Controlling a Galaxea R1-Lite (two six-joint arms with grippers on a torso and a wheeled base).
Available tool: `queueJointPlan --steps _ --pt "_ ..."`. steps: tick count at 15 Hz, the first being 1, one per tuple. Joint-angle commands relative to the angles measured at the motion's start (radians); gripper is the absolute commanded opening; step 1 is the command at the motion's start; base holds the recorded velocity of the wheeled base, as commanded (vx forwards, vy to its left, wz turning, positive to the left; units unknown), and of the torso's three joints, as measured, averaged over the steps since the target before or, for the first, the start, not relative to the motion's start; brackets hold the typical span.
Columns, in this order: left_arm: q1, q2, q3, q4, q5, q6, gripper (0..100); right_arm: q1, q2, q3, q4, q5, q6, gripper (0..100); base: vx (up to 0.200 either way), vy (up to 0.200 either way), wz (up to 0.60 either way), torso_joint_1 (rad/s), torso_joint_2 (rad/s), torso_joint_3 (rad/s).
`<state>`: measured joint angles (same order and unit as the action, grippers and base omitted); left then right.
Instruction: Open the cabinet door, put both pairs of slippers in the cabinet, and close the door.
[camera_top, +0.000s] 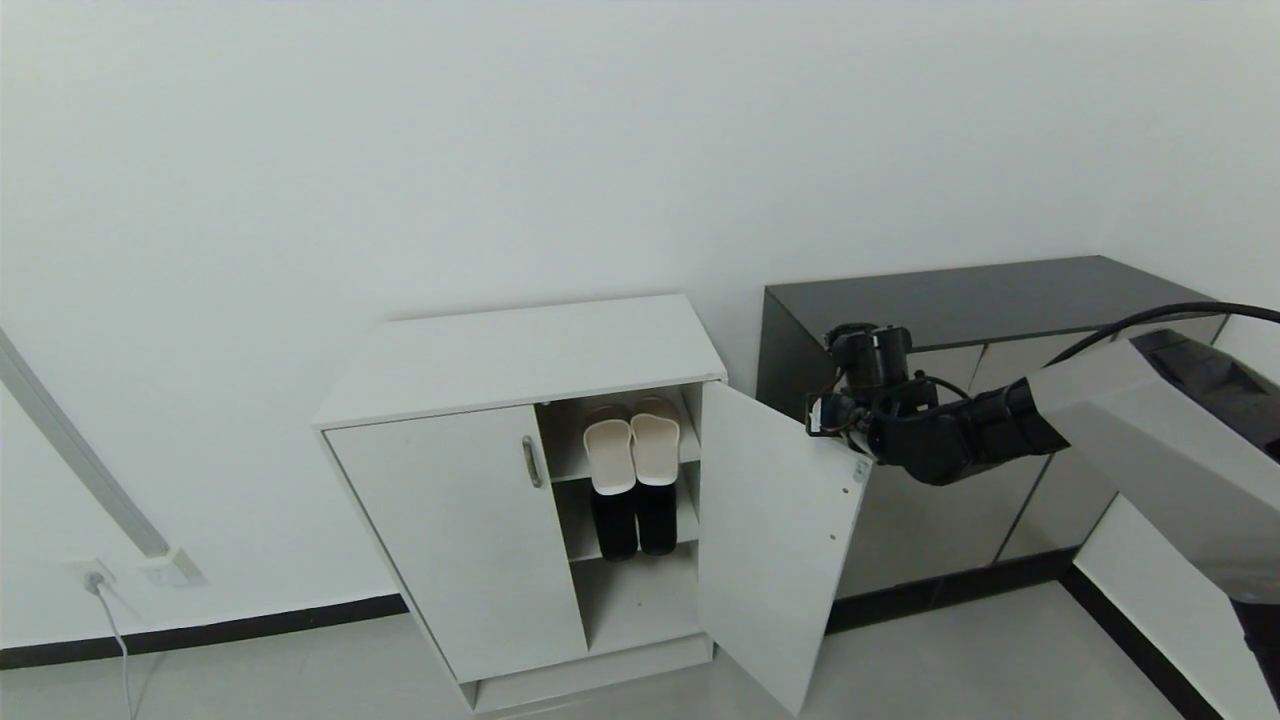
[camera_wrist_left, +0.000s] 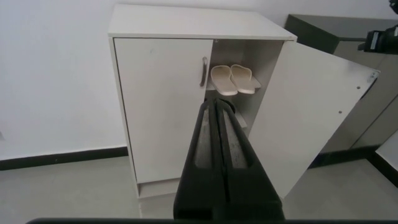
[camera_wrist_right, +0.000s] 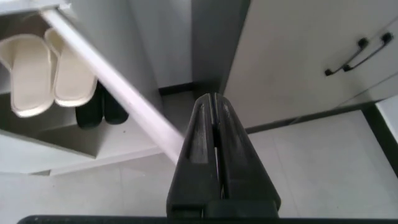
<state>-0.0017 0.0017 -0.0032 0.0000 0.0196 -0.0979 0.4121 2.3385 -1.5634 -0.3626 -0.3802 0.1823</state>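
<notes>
A white cabinet (camera_top: 520, 355) stands against the wall, its left door shut and its right door (camera_top: 770, 540) swung about halfway open. Inside, a cream pair of slippers (camera_top: 632, 450) lies on the upper shelf and a black pair (camera_top: 635, 520) on the shelf below. My right gripper (camera_top: 822, 418) is at the outer top corner of the open door, behind its outer face. Its fingers are shut with nothing between them, next to the door's top edge (camera_wrist_right: 118, 84). My left gripper (camera_wrist_left: 216, 107) is shut and empty, out in front of the cabinet opening, clear of the cream slippers (camera_wrist_left: 233, 79).
A dark-topped sideboard (camera_top: 980, 300) with bar handles (camera_wrist_right: 360, 53) stands just right of the cabinet, behind my right arm. A wall socket with a cable (camera_top: 95, 578) sits low at the left. Open grey floor (camera_top: 1000, 660) lies in front.
</notes>
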Motion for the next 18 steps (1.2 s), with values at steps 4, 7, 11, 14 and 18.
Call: queueJointPlan --steps 4,7,11,14,18 --pt "0.0 0.0 0.0 0.0 0.0 0.0 0 -0.012 0.033 0.0 -0.001 0.0 0.0 0 0.0 0.0 0.0 0.0 0.0 0.0" --pt "0.0 0.0 0.0 0.0 0.0 0.0 0 -0.015 0.042 -0.001 -0.001 0.0 -0.001 0 0.0 0.0 0.0 0.0 0.0 0.0" --pt "0.0 0.0 0.0 0.002 0.0 0.0 0 -0.01 0.042 0.009 -0.001 0.0 -0.001 0 0.0 0.0 0.0 0.0 0.0 0.0" --pt "0.0 0.0 0.0 0.0 0.0 0.0 0 0.005 0.039 0.04 -0.007 0.0 -0.001 0 0.0 0.0 0.0 0.0 0.0 0.0" --pt "0.0 0.0 0.0 0.0 0.0 0.0 0 0.037 0.03 0.082 -0.015 -0.003 0.005 0 0.0 0.0 0.0 0.0 0.0 0.0"
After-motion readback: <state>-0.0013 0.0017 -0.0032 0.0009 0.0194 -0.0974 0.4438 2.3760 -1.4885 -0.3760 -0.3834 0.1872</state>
